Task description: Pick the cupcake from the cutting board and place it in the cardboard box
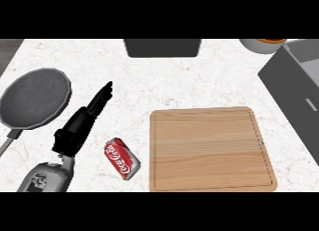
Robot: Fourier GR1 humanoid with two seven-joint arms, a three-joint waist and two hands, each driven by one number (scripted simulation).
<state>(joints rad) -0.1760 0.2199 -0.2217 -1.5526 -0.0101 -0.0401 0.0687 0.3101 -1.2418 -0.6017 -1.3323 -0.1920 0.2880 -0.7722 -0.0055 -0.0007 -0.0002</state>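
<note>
The wooden cutting board (212, 149) lies flat on the white marbled counter (188, 81), and its top is bare: no cupcake shows on it or anywhere else in the head view. No cardboard box can be made out either. To the right of the cutting board stands a grey box-like container (302, 94) with an open top, cut off by the view's right edge; whether it is the box of the task cannot be told.

The left hand (78, 126) comes in from the lower edge, to the left of the cutting board and well apart from it. Its fingers (103, 95) are straight and held together, pointing up and slightly right across the counter, and they hold nothing. The grey forearm (48, 176) lies below it. The right hand does not show.

Between the left hand and the cutting board lies a red cola can (122, 158) on its side, tilted, just beside the wrist and near the board's lower left corner without touching it. Left of the hand sits a dark grey frying pan (34, 97), its handle (3, 151) running down towards the lower left.

Beyond the cutting board, at the counter's far edge, stands a dark rectangular object (163, 47). Further right along that edge, part of a round white vessel (263, 45) with an orange-brown inside shows.
</note>
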